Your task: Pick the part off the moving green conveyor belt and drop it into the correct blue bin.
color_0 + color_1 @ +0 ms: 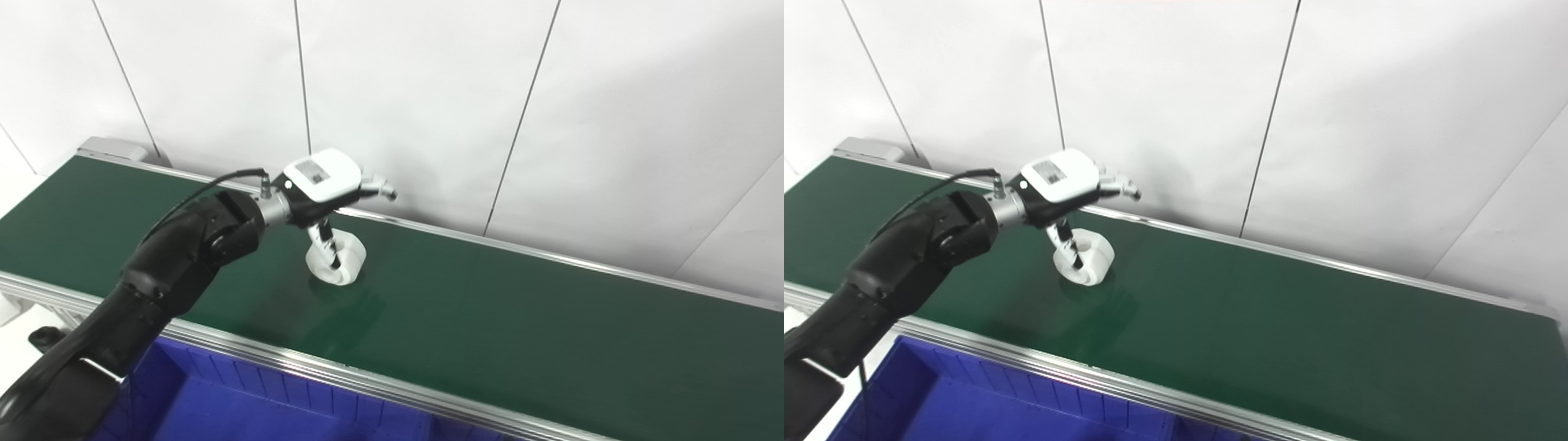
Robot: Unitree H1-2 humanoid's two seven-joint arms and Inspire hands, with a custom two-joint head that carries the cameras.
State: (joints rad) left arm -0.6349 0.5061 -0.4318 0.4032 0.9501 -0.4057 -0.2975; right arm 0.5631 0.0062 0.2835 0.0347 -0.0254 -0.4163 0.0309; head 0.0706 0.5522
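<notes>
A white ring-shaped part (pixel 346 256) lies tilted on the green conveyor belt (pixel 520 318), left of the middle; it also shows in the right eye view (pixel 1095 250). My left hand (pixel 324 180) hovers right over it, palm down. Its fingers (pixel 376 185) are stretched out to the right above the part and spread, not closed. The thumb (pixel 327 242) points down across the part's near face and seems to touch it. The hand holds nothing. My right hand is not in view.
A blue bin (pixel 245 404) with ribbed walls stands below the belt's near metal rail (pixel 318 367) at the bottom left. A white panelled wall (pixel 429 92) runs close behind the belt's far rail. The belt's end housing (pixel 113 148) sits at the far left.
</notes>
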